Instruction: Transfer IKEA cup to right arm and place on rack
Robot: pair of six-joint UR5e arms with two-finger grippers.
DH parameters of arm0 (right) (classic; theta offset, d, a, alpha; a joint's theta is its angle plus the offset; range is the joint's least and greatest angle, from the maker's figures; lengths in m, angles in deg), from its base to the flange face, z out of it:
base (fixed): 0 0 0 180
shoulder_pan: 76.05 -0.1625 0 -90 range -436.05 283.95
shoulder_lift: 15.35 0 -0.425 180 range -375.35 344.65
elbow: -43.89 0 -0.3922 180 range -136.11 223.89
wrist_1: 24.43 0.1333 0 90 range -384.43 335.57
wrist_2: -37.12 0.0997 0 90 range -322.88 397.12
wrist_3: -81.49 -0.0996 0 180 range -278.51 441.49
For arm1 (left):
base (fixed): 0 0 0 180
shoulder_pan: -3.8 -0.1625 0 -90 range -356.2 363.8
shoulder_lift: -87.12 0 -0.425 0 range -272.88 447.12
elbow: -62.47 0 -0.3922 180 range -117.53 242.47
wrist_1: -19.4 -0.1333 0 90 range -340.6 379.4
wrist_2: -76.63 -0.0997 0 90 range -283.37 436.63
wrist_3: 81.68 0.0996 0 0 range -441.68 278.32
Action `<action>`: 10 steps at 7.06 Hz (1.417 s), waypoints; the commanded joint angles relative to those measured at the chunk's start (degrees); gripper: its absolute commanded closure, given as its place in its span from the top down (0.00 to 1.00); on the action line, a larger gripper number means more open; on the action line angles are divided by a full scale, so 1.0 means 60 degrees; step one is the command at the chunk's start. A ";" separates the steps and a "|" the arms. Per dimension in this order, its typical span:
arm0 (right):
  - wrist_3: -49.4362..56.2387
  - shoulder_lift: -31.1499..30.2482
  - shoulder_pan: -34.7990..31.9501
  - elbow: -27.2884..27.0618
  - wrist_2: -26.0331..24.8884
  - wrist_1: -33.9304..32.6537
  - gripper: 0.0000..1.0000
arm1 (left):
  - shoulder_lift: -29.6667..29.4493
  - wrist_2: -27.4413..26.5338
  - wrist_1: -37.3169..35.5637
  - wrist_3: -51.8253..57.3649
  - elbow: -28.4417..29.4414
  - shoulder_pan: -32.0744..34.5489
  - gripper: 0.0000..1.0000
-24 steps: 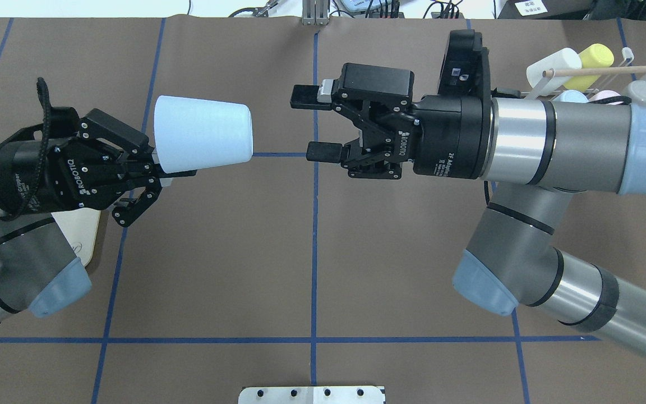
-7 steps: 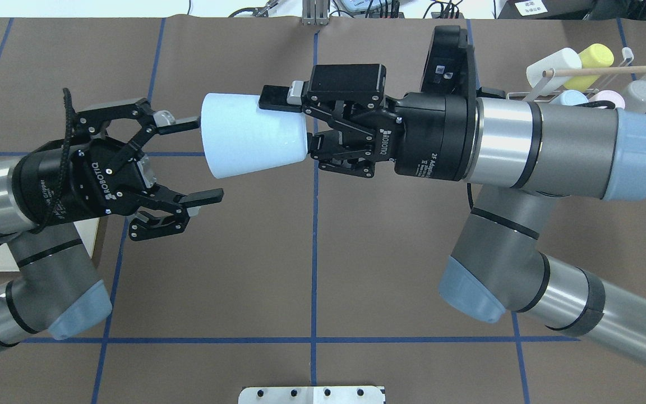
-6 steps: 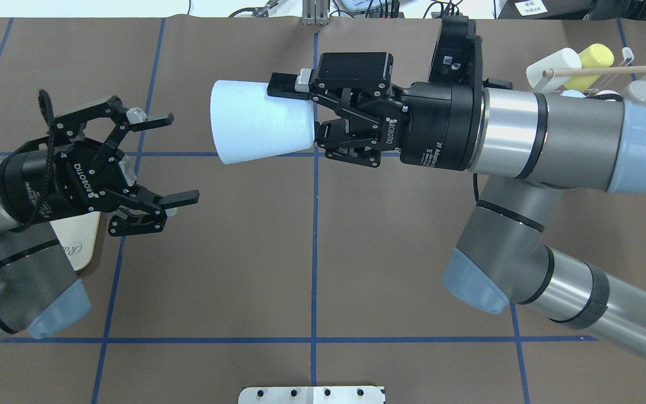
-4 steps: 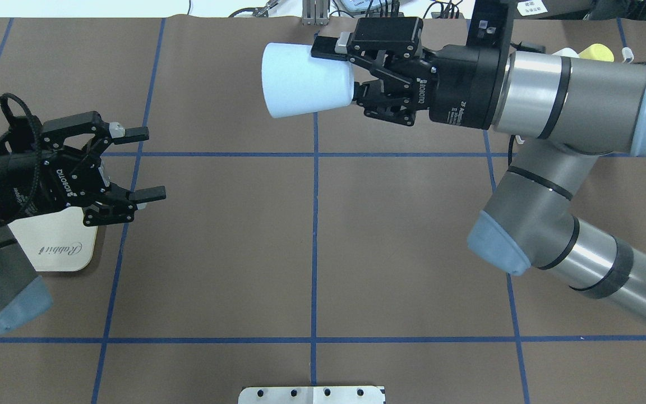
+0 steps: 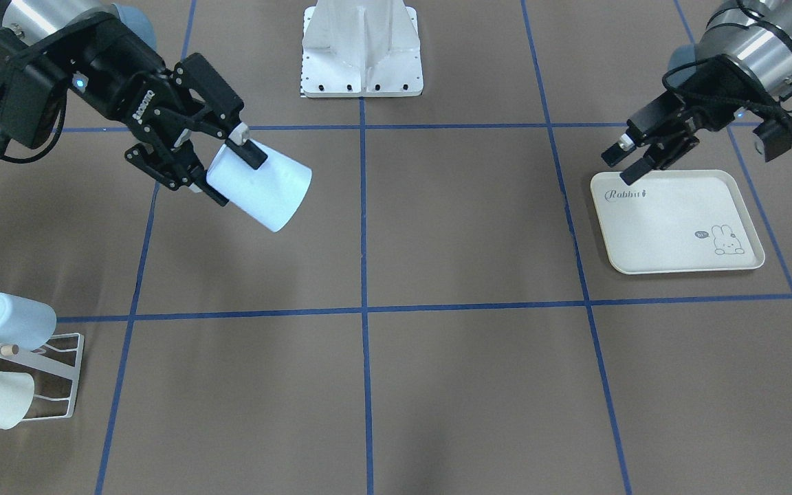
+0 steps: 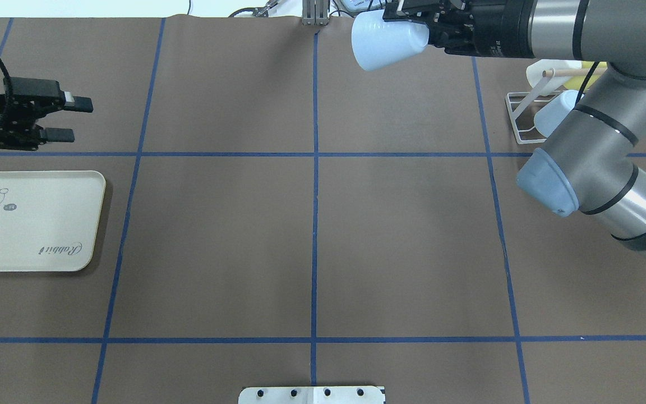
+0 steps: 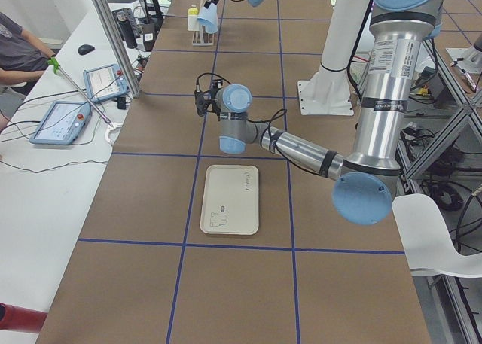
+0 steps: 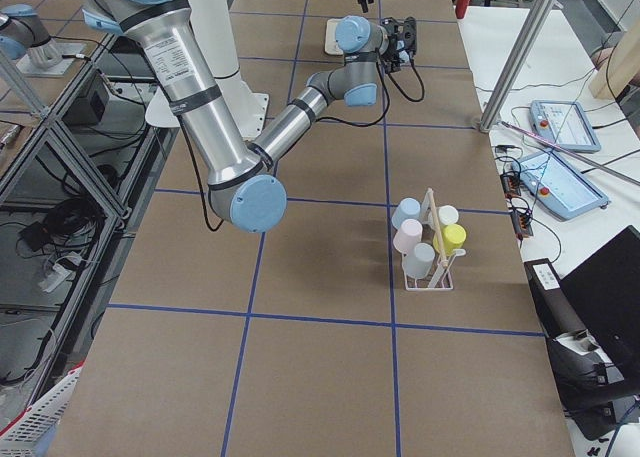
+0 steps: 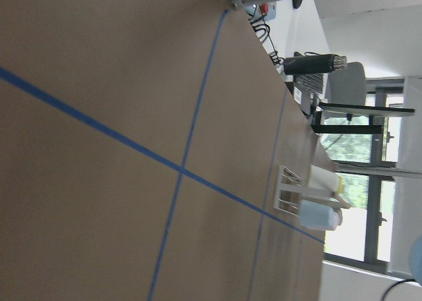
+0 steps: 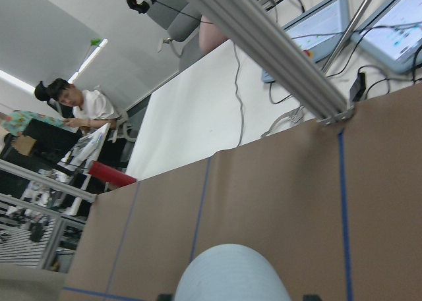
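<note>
The pale blue IKEA cup hangs on its side above the table's far edge, with my right gripper shut on its narrow base end. The front view shows the cup in my right gripper, mouth pointing away from the wrist. The right wrist view shows mostly the room and bench, with the cup's rounded side at the bottom. The white wire rack with its wooden dowel stands to the right of the held cup, partly behind the right arm. My left gripper is open and holds nothing, far left, just beyond the tray.
Several pastel cups sit on the rack. The cream rabbit-print tray lies at the left. The robot's base plate is at the near edge. A person's arm rests at the side bench with tablets.
My left gripper held the cup, my right gripper shut on its base, and the left let go and drew back left. The right arm then carried the cup far and rightward.
</note>
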 commanded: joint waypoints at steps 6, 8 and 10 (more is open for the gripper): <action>0.6533 0.0945 -0.3505 0.4769 0.2201 -0.2532 0.30 | 0.1124 -0.2334 -0.7082 1.0494 -0.0345 0.1378 1.00; 0.9921 0.1197 -0.4135 0.4919 0.2190 -0.5402 0.30 | 0.1373 -0.2043 -0.7146 1.0494 -0.0346 0.1378 1.00; 1.1545 0.1197 -0.4561 0.6057 0.2321 -0.5970 0.30 | 0.1462 -0.1996 -0.7132 1.0494 -0.0360 0.1378 1.00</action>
